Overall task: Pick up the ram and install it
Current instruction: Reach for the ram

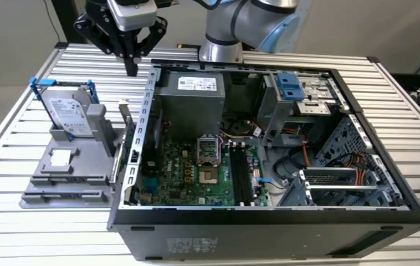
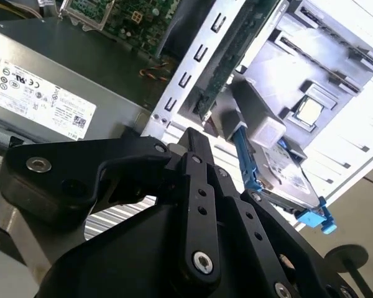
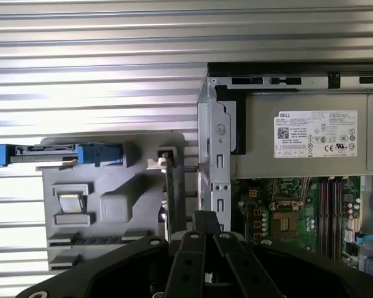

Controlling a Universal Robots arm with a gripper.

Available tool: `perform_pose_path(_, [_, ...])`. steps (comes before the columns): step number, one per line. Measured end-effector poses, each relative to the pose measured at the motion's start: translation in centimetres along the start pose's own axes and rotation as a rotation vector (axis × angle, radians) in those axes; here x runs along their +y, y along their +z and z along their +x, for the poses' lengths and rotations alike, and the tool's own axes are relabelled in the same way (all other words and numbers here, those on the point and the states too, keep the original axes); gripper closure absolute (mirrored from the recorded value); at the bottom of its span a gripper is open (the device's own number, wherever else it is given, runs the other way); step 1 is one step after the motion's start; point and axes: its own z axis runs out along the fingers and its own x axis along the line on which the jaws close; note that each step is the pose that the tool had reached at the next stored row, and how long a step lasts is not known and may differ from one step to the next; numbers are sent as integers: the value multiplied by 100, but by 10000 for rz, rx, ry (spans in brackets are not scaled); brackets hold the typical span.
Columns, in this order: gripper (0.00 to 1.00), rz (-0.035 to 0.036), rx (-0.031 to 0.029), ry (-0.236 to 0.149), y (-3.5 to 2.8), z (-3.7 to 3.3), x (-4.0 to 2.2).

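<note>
Empty tool (image 1: 131, 67), fingers together, high up and off to the side of the ram (image 3: 168, 198), apparently upright in a grey holder (image 3: 112, 205); grasp should centre across its thin edge.

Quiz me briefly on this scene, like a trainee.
1. True or false: the gripper holds the ram.
2. Where does the ram stand? A) in a motherboard slot B) in the grey holder beside the case C) flat on the table
3. Fill in: the hard drive sits in a frame coloured ____.
Key: 1 false; 2 B; 3 blue.
</note>
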Motion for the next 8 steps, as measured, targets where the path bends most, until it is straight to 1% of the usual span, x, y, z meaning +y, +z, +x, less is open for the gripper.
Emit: perform_pose_path(8, [100, 1, 1, -4, -4, 164, -7])
